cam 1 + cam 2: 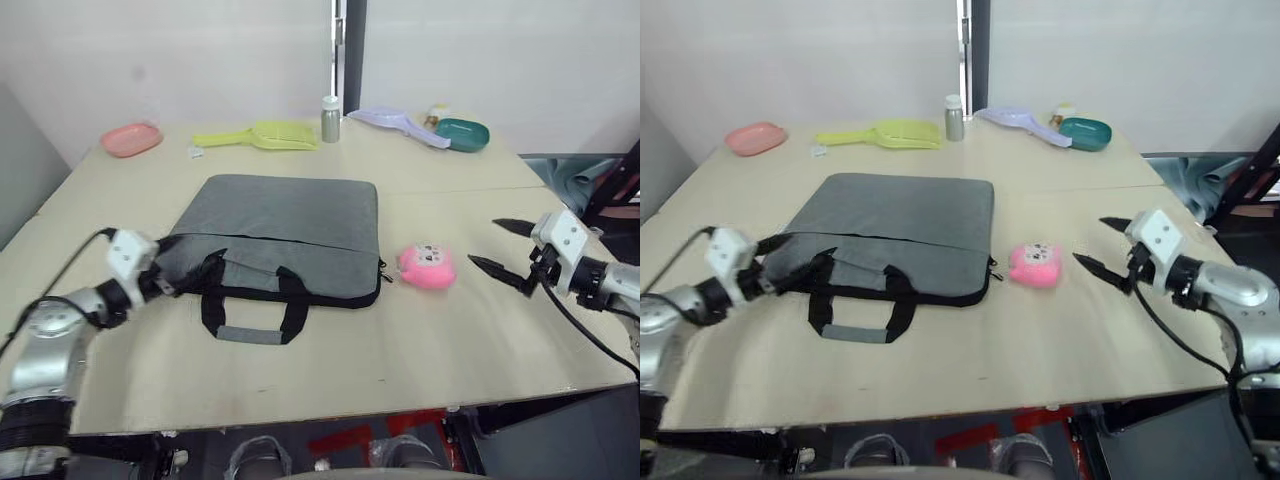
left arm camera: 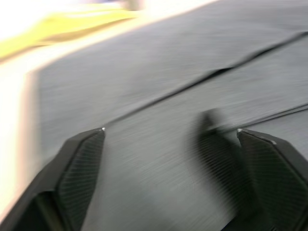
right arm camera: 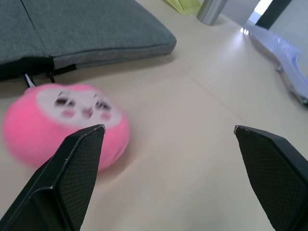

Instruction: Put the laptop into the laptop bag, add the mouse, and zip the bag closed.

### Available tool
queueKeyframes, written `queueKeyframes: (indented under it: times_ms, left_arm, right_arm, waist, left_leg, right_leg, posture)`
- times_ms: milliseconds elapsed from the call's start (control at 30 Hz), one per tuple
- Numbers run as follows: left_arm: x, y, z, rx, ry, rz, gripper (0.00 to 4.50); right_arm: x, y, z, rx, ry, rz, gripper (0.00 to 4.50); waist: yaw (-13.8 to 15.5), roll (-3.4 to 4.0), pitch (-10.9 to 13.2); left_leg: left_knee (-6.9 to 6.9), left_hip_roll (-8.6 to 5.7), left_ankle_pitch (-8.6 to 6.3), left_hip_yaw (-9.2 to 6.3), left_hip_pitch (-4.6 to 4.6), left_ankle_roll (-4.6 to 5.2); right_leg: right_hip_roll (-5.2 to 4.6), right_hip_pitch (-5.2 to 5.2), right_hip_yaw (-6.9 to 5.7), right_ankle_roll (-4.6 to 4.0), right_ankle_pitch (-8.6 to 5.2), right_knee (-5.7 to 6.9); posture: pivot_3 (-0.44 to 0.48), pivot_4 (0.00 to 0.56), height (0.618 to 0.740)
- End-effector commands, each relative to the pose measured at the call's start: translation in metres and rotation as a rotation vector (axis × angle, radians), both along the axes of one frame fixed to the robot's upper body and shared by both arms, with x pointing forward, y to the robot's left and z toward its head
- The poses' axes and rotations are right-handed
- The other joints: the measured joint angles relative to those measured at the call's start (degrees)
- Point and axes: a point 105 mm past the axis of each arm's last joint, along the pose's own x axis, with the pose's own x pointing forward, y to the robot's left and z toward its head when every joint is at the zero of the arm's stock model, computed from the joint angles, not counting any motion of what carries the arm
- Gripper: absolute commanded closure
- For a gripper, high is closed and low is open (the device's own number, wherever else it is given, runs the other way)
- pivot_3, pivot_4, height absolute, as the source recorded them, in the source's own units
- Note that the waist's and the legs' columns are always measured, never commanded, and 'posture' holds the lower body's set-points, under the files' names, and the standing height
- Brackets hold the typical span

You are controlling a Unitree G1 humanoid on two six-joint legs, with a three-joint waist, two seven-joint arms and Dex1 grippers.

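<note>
The laptop bag point(image 1: 285, 235) lies flat mid-worktop point(image 1: 420, 340), soft grey fabric that looks floppy, so its 2 strap handles point(image 1: 250, 312) or stiff trimmed edge seem the best holds. The left pincer point(image 1: 168, 283) is spread open at its near-left corner, and the right pincer point(image 1: 497, 247) gapes empty beside the pink toy point(image 1: 427, 266).

A staged test room or lab rather than a home: a bare pale plywood tabletop point(image 1: 420, 340) stands against plain white walls point(image 1: 150, 60), with unrelated props lined along its far edge, a pink plastic dish point(image 1: 131, 138), a yellow plastic scoop point(image 1: 262, 135), a small metal bottle point(image 1: 330, 119) and a teal bowl point(image 1: 462, 133).
</note>
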Motion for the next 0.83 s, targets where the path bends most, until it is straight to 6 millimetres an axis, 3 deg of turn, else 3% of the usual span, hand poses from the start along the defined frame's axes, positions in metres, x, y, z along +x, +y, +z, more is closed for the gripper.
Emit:
queueKeyframes:
  times_ms: [33, 100, 200, 333, 433, 833]
  left_arm:
    - [-0.008, 0.032, 0.029, 0.033, -0.035, 0.069, 0.06]
    - [-0.014, 0.060, 0.041, 0.056, -0.008, 0.122, 0.06]
    - [-0.017, 0.077, 0.048, 0.053, 0.042, 0.147, 0.06]
    - [-0.022, 0.113, 0.041, 0.061, 0.195, 0.253, 0.06]
    - [-0.026, 0.126, 0.037, 0.094, 0.244, 0.278, 0.06]
    - [-0.020, 0.129, 0.032, 0.117, 0.238, 0.251, 0.06]
  right_arm:
    - [0.001, -0.006, 0.022, -0.061, -0.046, 0.034, 0.00]
    - [0.005, -0.013, 0.032, -0.079, -0.040, 0.028, 0.00]
    - [0.008, -0.020, 0.039, -0.090, -0.025, 0.021, 0.00]
    - [0.006, -0.029, 0.043, -0.073, 0.056, 0.019, 0.00]
    - [0.005, -0.032, 0.047, -0.066, 0.081, 0.014, 0.00]
    - [0.001, -0.035, 0.041, -0.053, 0.101, 0.001, 0.00]
  waist:
    - [0.5, -0.04, 0.0]
    - [0.6, -0.15, 0.2]
    - [0.6, -0.24, 0.3]
    - [1.0, -0.24, 0.3]
    - [1.3, -0.25, 0.3]
    - [2.1, -0.27, 0.3]
  left_leg:
    - [0.05, 0.00, 0.03, -0.01, -0.01, 0.12]
    - [0.19, 0.01, 0.06, -0.02, -0.03, 0.28]
    - [0.34, 0.03, 0.07, -0.03, 0.01, 0.30]
    - [0.60, 0.02, 0.04, -0.04, 0.09, 0.32]
    - [0.82, 0.02, 0.01, -0.06, 0.15, 0.26]
    - [1.62, 0.01, -0.23, -0.20, 0.13, 0.00]
  right_leg:
    - [0.00, 0.02, -0.01, -0.01, -0.01, 0.01]
    - [0.00, 0.02, 0.00, -0.01, -0.01, 0.10]
    - [0.02, 0.04, 0.03, -0.02, -0.01, 0.26]
    - [-0.01, 0.04, 0.08, -0.07, -0.03, 0.61]
    - [-0.02, 0.02, 0.14, -0.15, -0.08, 0.98]
    - [-0.14, 0.06, 0.18, -0.20, -0.05, 1.70]
  posture:
    - [0.000, 0.150, 0.740]
    - [0.000, 0.150, 0.740]
    - [0.000, 0.150, 0.740]
    - [0.000, 0.150, 0.740]
    - [0.000, 0.150, 0.740]
    - [0.000, 0.150, 0.740]
